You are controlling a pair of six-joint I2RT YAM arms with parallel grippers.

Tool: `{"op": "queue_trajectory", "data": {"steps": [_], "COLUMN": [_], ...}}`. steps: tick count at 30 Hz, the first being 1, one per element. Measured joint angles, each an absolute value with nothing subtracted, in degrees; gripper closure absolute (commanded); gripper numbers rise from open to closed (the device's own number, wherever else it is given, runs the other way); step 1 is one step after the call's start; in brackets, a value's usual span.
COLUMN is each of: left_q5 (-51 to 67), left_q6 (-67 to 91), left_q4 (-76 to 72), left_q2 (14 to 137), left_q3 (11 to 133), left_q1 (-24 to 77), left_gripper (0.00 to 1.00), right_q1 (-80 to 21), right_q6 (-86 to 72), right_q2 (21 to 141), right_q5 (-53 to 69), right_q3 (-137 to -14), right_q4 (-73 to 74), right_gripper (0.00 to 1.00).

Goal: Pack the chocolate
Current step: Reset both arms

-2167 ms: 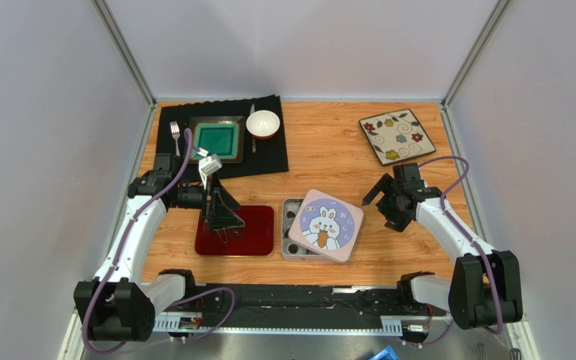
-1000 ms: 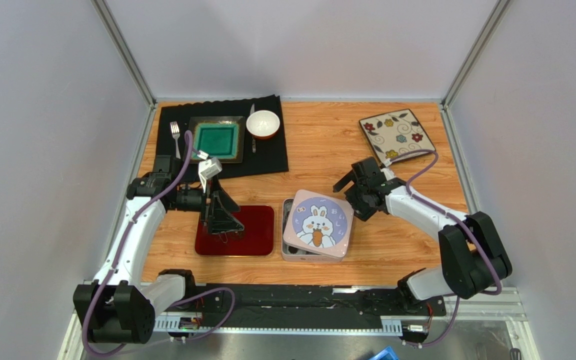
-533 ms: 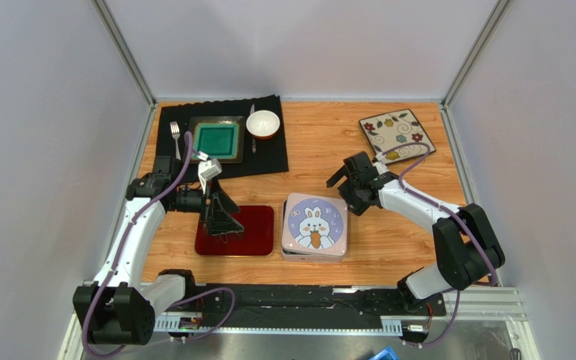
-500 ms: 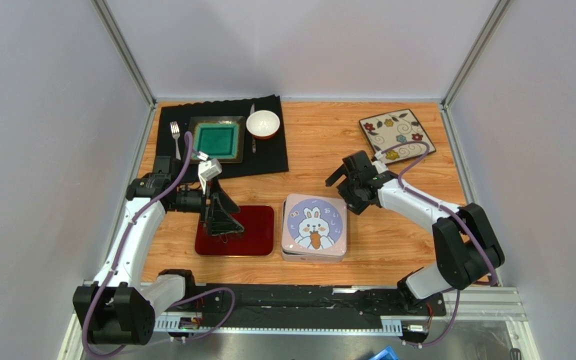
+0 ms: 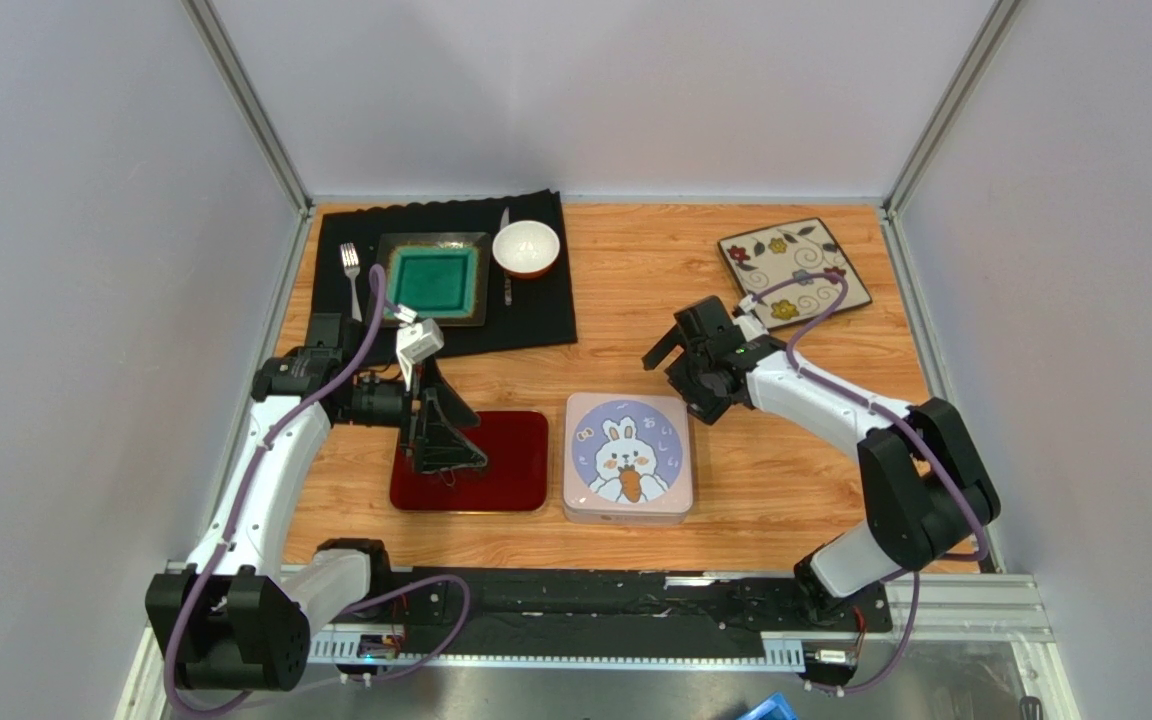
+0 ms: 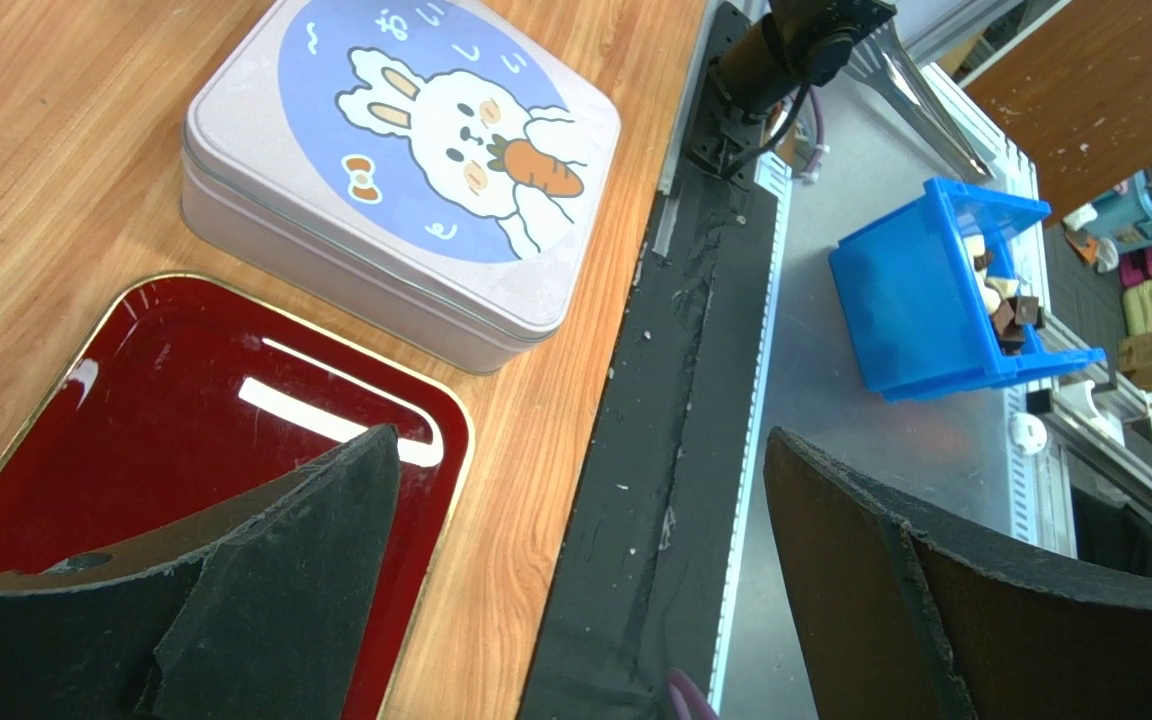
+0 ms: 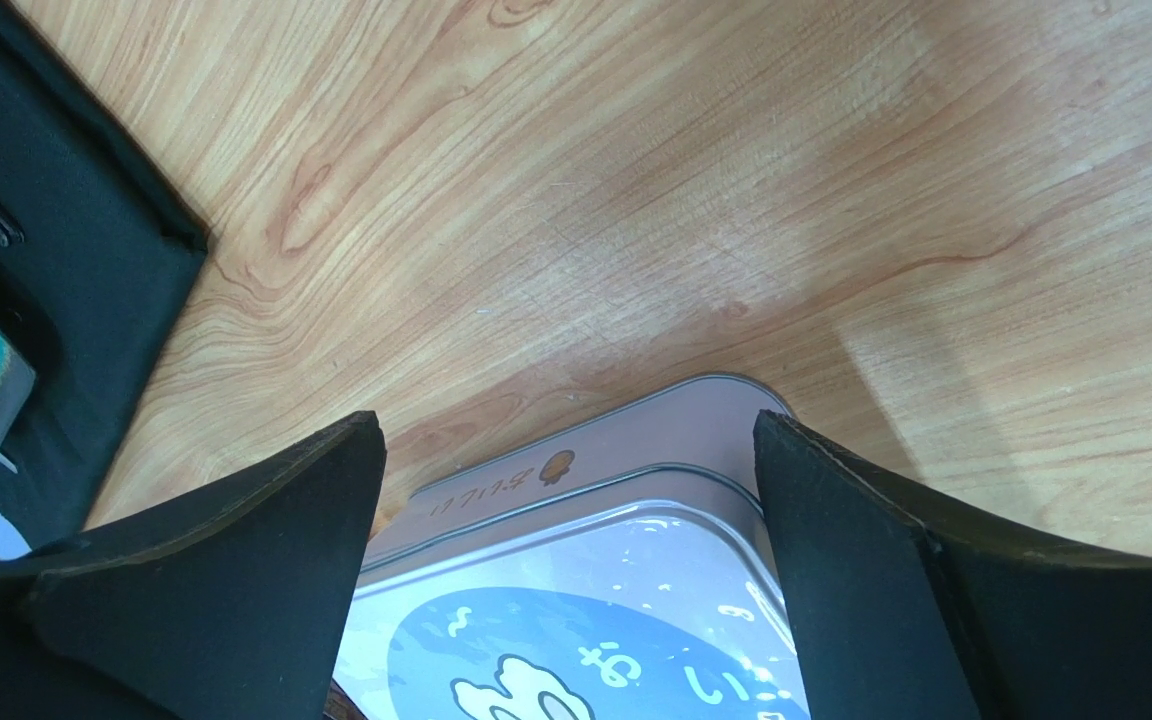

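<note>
While the lidded rabbit tin (image 5: 629, 456) sits low centre on the worktop (image 5: 642, 285), the top view puts the left hand (image 5: 444, 450) over a red tray (image 5: 519, 450) and the right hand (image 5: 680, 383) at the tin's upper-right corner. In the left wrist view the fingers (image 6: 282, 585) are spread wide, with the tin at upper left. In the right wrist view the fingers (image 7: 868, 570) are also wide, with the tin's edge low between them. The chocolate is out of sight.

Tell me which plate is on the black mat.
The green plate, on the mat at far left by the white bowl. The floral plate lies directly on the table at far right.
</note>
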State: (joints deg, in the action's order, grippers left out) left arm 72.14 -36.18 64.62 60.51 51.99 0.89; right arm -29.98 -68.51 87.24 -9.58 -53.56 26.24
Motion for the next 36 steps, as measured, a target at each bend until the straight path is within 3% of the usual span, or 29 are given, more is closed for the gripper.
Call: {"op": "queue_trajectory", "data": {"steps": [23, 36], "left_q5": [70.98, 56.45], "left_q6": [-35.97, -23.55], "left_q4": [63.24, 51.57], "left_q2": [60.51, 59.18], "left_q3": [51.57, 47.51], "left_q1": [0.89, 0.89], "left_gripper": [0.01, 0.01], "right_q1": [-32.21, -35.40], "right_q6": [-65.41, -50.96], "right_q2": [88.12, 76.42], "right_q5": [-13.10, -18.70], "right_q3": [-58.70, -61.56], "right_q4": [31.33, 38.00], "right_gripper": [0.00, 0.00]}}
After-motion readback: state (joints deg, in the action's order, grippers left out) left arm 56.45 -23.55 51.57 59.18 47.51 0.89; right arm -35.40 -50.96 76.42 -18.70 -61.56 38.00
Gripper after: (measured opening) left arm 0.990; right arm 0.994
